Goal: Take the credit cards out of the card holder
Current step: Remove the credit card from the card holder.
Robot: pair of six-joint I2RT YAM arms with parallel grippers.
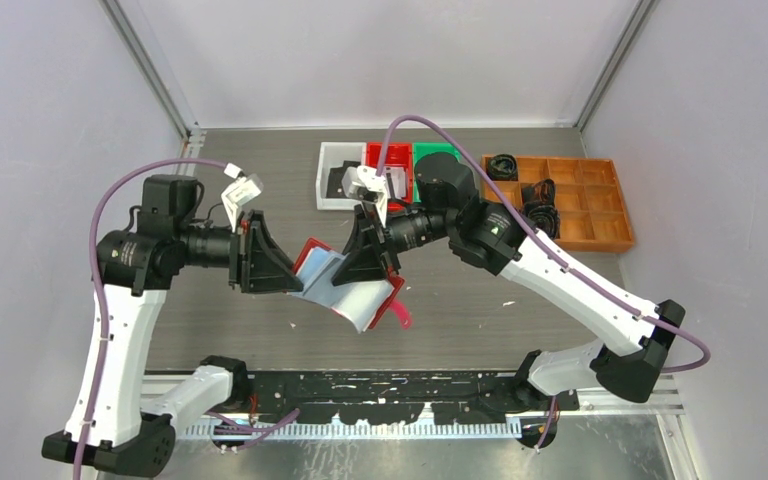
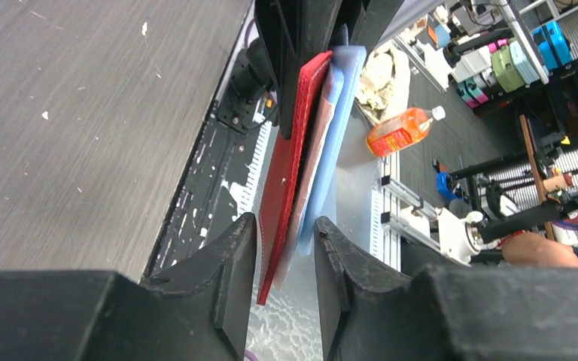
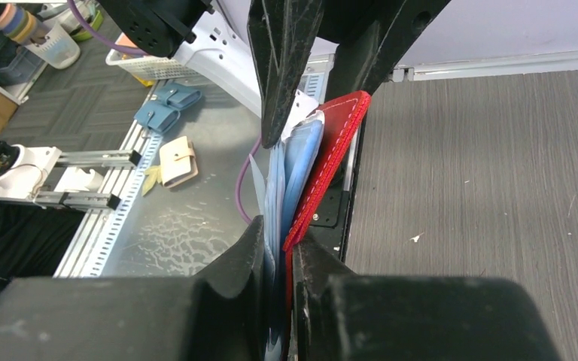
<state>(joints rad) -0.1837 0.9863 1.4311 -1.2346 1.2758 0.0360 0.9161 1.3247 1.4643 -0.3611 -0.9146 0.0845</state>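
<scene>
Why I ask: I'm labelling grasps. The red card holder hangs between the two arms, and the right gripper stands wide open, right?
No: the right gripper is not wide open; its jaws are shut on the red card holder, as the right wrist view shows. The rest of the statement holds.

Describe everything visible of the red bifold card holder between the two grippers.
The red bifold card holder, leather-like with pale stitching along its rim, is held off the grey table, partly open, its pale blue-grey pocket pages fanned. The right gripper clamps one edge tightly; the left gripper straddles the opposite edge, though whether it presses it is unclear.
</scene>
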